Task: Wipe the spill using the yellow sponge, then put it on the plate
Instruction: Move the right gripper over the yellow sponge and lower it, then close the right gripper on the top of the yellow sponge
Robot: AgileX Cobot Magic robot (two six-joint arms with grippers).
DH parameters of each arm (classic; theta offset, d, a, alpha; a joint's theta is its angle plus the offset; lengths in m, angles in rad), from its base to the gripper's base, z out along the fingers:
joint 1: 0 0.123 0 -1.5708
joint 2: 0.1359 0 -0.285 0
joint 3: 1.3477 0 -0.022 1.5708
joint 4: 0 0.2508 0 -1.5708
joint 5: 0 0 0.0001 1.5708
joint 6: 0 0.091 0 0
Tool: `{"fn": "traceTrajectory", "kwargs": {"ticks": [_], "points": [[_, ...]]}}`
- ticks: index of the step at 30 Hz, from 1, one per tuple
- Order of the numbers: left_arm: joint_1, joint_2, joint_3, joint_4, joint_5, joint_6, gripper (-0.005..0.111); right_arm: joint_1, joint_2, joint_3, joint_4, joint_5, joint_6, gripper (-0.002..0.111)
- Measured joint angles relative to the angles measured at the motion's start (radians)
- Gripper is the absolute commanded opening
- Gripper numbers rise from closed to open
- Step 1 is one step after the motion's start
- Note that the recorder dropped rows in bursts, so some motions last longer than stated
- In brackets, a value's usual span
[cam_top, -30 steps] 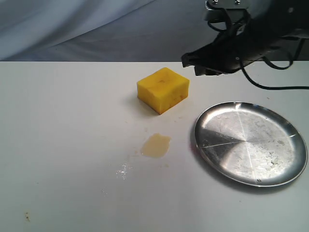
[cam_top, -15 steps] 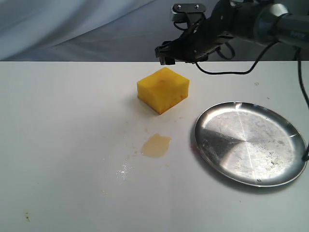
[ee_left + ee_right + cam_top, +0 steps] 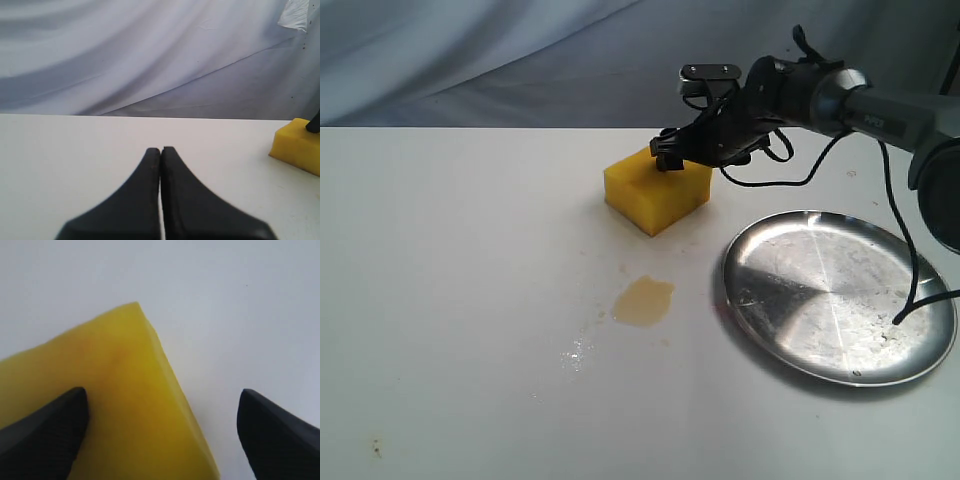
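Note:
The yellow sponge [image 3: 654,194] rests on the white table, behind the spill [image 3: 643,301], a pale tan puddle. My right gripper [image 3: 672,158] is down at the sponge's top back edge, open. In the right wrist view the sponge [image 3: 110,405] fills the space between the spread fingertips [image 3: 45,427], one over the foam and the other beside its edge. The silver plate [image 3: 838,295] lies to the right with nothing on it. My left gripper [image 3: 161,150] is shut and holds nothing, hovering over bare table with the sponge [image 3: 297,145] off to its side.
Tiny clear droplets [image 3: 576,352] glisten in front of the spill. A black cable [image 3: 905,290] from the right arm hangs down over the plate's right part. Grey cloth [image 3: 520,60] backs the table.
My right arm has swung left and come down from above the plate's far side until its open gripper reaches the sponge's top. The sponge, spill and plate have not moved.

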Motion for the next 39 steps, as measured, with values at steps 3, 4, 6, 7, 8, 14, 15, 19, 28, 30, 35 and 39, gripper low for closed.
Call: {"fn": "traceTrajectory", "kwargs": {"ticks": [3,4,6,7,8,14,15,19,28,30,35,39], "points": [[0.000,0.000,0.000,0.000,0.000,0.000,0.001,0.000,0.000,0.000,0.012,0.006,0.000,0.074],[0.000,0.000,0.000,0.000,0.000,0.000,0.001,0.000,0.000,0.000,0.012,0.009,0.000,0.072],[0.000,0.000,0.000,0.000,0.000,0.000,0.001,-0.001,0.000,-0.002,0.015,0.016,0.000,0.064],[0.000,0.000,0.000,0.000,0.000,0.000,0.001,-0.001,0.000,-0.004,0.016,0.020,0.000,0.058],[0.000,0.000,0.000,0.000,0.000,0.000,0.001,-0.001,0.000,-0.004,0.021,0.026,0.000,0.052],[0.000,0.000,0.000,0.000,0.000,0.000,0.001,0.001,0.000,-0.004,0.030,0.060,0.000,0.011],[0.000,0.000,0.000,0.000,0.000,0.000,0.001,0.001,0.000,-0.006,0.030,0.068,0.000,0.006],[0.000,0.000,0.000,0.000,0.000,0.000,0.001,0.009,-0.002,-0.010,0.031,0.106,0.000,0.000],[0.000,0.000,0.000,0.000,0.000,0.000,0.001,0.062,-0.024,-0.014,0.030,0.272,-0.002,0.000],[0.000,0.000,0.000,0.000,0.000,0.000,0.001,0.080,-0.026,-0.015,0.030,0.313,-0.003,0.000],[0.000,0.000,0.000,0.000,0.000,0.000,0.001,0.130,-0.041,-0.010,0.030,0.402,-0.003,0.000],[0.000,0.000,0.000,0.000,0.000,0.000,0.001,0.166,-0.088,0.071,0.030,0.412,-0.003,0.000]]}}
